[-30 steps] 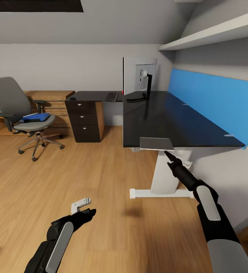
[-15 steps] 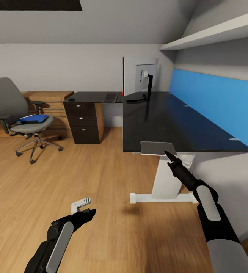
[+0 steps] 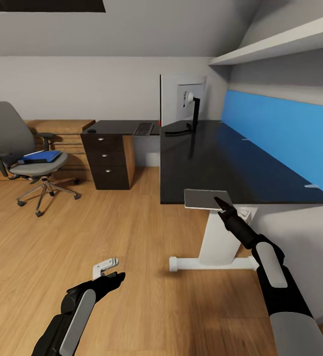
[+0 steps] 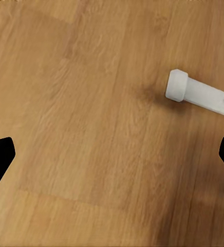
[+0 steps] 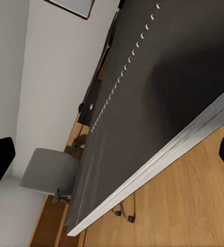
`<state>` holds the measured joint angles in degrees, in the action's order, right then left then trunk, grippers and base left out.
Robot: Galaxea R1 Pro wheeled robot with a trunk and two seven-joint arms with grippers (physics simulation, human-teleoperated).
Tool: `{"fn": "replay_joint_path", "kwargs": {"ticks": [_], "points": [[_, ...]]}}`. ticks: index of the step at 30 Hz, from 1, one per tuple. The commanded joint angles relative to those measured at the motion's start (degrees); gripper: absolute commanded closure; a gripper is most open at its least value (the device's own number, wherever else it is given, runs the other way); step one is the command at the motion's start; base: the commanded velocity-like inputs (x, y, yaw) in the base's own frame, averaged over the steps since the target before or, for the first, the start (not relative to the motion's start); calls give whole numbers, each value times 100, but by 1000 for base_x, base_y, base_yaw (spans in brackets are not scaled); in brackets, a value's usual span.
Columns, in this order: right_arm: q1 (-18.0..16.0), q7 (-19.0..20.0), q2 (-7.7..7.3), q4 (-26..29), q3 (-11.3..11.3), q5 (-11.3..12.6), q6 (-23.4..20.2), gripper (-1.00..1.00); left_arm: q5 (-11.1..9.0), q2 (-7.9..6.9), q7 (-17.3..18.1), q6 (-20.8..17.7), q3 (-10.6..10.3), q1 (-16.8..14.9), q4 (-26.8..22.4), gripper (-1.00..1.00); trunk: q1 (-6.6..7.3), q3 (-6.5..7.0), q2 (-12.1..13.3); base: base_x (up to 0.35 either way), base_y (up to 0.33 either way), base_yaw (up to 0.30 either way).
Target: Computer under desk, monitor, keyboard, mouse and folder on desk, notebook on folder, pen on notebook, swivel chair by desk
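Seemingly, my right end effector (image 3: 216,201) held nothing, its open fingers at the notebook (image 3: 204,199), a thin grey-faced slab lying on the worktop and jutting over the near edge; in the right wrist view the notebook (image 5: 158,103) spanned the space between the two dark fingertips. My left end effector (image 3: 108,268) hung low over the wooden floor (image 3: 107,232) with its fingers apart and nothing between them. The folder (image 3: 39,156) lay on the seat of the swivel chair (image 3: 18,143), well apart from the worktop, while the monitor (image 3: 182,101) stood at the far end and the keyboard (image 3: 143,128) rested on the side wing, with what I took to be the mouse (image 3: 92,129) near that wing's left end. I judged the main hazard to be the open fingers striking the notebook as the base closed in, which could push or tip it off the worktop. Compared with the head view a second before, the whole scene had shifted, the chair left and the worktop edge lower, so the camera had moved; both arms kept their poses.
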<state>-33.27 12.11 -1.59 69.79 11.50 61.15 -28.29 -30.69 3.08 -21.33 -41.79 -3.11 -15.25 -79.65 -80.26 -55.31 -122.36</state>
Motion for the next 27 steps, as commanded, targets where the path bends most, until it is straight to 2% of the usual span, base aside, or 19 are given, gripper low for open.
{"fn": "replay_joint_path", "kwargs": {"ticks": [1,16,27], "points": [[-4,10,1,0,11,20,-36,-100,-60,0,-55,-12,-4,-3,-6,-100,1,-5,-2,8,0,0],[-4,10,1,-8,17,11,-28,-100,-60,0,-56,-11,0,-4,-6,-100,1,-5,-2,1,0,0],[-4,-140,1,-140,238,11,-11,-100,-60,0,-56,-12,0,-4,-6,-100,1,-5,-2,0,0,0]]}}
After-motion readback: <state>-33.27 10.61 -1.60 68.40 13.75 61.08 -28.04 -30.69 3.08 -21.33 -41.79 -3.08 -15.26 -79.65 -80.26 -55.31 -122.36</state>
